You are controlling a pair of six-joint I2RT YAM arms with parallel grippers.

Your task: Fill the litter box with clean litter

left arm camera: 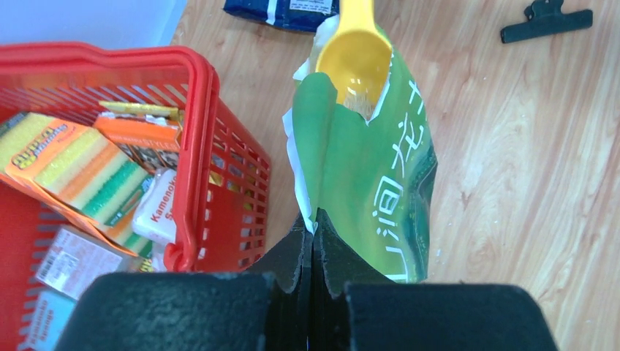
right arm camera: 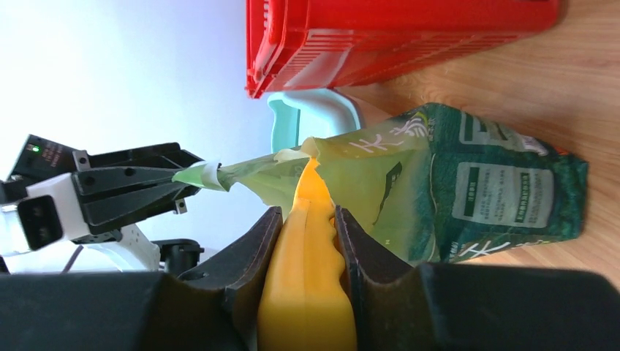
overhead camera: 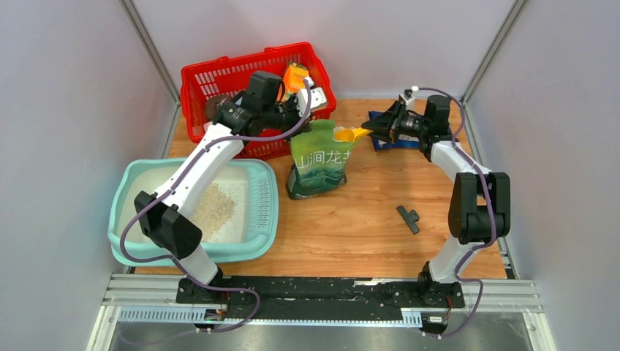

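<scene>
Red basket (overhead camera: 219,79), litter box (overhead camera: 265,205) flank green bag (overhead camera: 318,164); yellow scoop (overhead camera: 352,134) in mouth.

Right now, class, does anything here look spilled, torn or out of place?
Pale grains speckle the black base rail, outside the litter box. The green bag has a raggedly torn mouth, and a black clip lies loose on the table.
</scene>
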